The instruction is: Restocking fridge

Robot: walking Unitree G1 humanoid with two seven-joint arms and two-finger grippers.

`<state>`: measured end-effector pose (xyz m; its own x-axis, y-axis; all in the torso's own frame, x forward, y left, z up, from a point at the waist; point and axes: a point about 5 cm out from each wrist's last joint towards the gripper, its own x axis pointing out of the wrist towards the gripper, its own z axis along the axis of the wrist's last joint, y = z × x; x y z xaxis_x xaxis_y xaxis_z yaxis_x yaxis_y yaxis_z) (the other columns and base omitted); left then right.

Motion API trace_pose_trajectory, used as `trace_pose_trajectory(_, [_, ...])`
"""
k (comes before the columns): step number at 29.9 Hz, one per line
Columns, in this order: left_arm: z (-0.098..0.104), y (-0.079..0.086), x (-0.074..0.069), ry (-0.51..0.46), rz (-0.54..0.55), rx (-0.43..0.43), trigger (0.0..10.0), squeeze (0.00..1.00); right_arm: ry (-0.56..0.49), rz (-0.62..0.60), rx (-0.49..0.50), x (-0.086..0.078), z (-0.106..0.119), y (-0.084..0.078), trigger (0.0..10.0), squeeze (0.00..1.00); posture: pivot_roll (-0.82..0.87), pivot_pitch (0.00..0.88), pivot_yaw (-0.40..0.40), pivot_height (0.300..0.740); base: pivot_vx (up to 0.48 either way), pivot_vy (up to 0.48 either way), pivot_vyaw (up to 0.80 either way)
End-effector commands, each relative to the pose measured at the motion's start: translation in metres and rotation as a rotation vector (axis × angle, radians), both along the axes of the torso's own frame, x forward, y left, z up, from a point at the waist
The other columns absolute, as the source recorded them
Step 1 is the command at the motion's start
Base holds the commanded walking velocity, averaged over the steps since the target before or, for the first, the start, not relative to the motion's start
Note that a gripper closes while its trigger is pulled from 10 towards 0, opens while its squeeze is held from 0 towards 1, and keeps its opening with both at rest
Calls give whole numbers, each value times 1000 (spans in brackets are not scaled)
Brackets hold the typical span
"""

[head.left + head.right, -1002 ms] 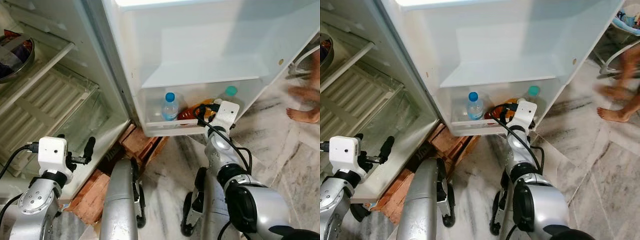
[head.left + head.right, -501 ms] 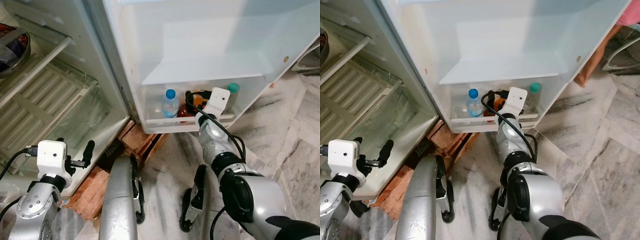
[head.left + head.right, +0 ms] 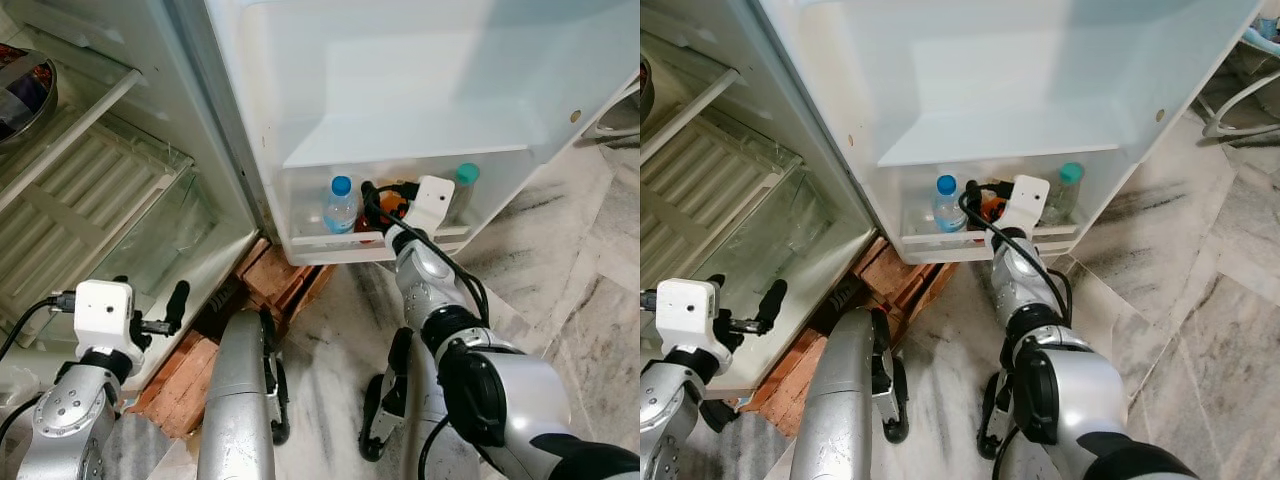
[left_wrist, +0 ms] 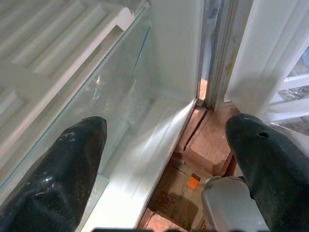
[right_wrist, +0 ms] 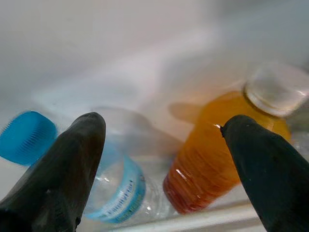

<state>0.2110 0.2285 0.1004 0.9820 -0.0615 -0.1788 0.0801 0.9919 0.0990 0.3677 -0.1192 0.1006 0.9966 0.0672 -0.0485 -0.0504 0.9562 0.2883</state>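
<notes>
The right claw [image 5: 164, 159] hung wide open at the fridge door's bottom bin [image 3: 330, 243]. The orange bottle [image 5: 212, 150] stood in that bin, long axis upright but leaning, clear cap upward, just beside the blue-capped water bottle [image 3: 340, 208]. The left claw [image 4: 169, 169] was spread wide near the crisper.

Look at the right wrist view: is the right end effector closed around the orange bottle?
No. The right end effector is open, its fingers spread apart in front of the orange bottle and the blue-capped water bottle.
</notes>
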Motion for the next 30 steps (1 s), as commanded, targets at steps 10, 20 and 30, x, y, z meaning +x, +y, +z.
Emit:
trace_pose_trajectory(10, [-5,3,7,4,22,0,10000,0,-97,65,-38,-15,-5,4,10000,0,287,228,28,587,0,0,0])
trace_pose_trajectory(20, [-8,-13,31,-39,19,-35,10000,0,-245,310,-141,-57,-2,20,10000,0,196,108,-20,587,0,0,0])
trace_pose_trajectory(30, [-24,-26,35,-38,57,-67,10000,0,-224,201,-220,-84,-6,3,10000,1000,145,0,-53,587,0,0,0])
